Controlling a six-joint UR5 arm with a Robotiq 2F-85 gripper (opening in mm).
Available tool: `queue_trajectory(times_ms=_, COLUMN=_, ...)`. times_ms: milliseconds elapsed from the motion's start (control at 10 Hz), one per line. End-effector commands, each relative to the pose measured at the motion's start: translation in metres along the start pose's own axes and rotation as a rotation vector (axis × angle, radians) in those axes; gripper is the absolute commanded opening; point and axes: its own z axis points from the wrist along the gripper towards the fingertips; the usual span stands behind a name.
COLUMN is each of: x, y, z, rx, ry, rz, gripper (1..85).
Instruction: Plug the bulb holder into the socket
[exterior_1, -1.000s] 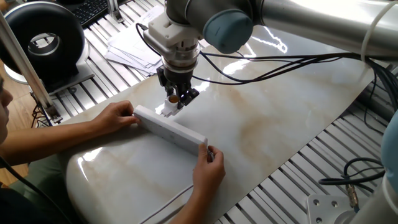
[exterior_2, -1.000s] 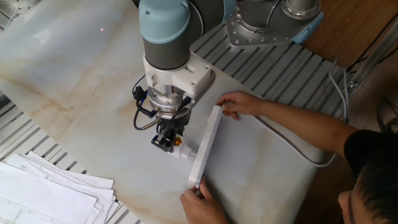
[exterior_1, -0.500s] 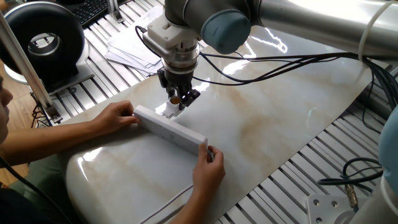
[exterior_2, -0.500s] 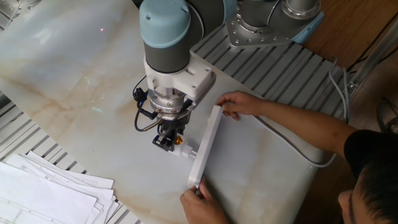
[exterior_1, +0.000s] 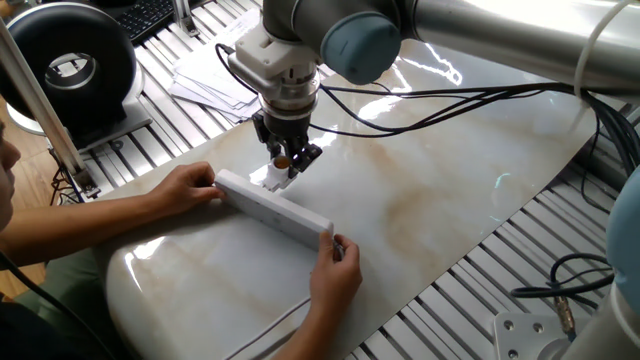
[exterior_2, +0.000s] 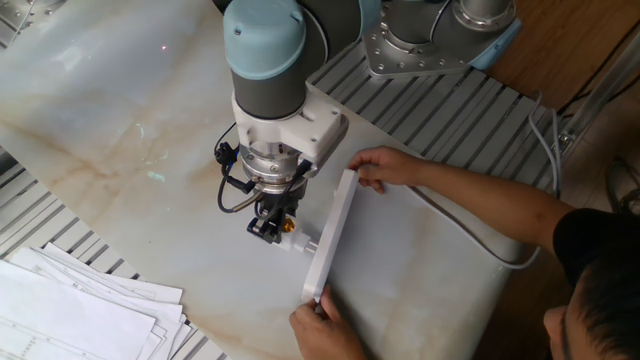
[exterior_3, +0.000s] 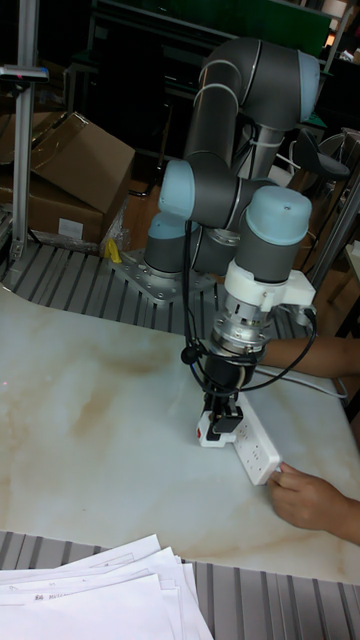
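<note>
Black two-finger pincer (exterior_2: 268, 228) clamped on the small white plastic bulb holder (exterior_2: 291, 240), held just beside the outlet face of the long white rectangular socket (exterior_2: 330, 236) stood on edge on the marble surface (exterior_2: 120, 130); prongs apparently point squarely toward it, across its long axis.

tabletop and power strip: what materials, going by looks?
Tabletop: looks like polished marble or a marble-look slab, cream with tan veining and sharp glare. Could be laminate; can't tell.
Power strip: white plastic by the look, smooth moulded casing with a slight sheen, outlet holes visible in the tall fixed view.
</note>
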Motion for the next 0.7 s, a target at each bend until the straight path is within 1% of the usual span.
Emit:
queue_trajectory(times_ms=0, x=-0.005, y=0.000, z=-0.001, rx=-0.005, ry=-0.017, rz=-0.002, gripper=1.3)
queue_trajectory(times_ms=400, x=-0.010, y=-0.002, z=-0.004, rx=-0.013, ry=-0.025, rz=0.003, gripper=1.3)
queue_trajectory(times_ms=600, x=-0.015, y=-0.004, z=-0.006, rx=-0.013, ry=-0.036, rz=0.006, gripper=1.3)
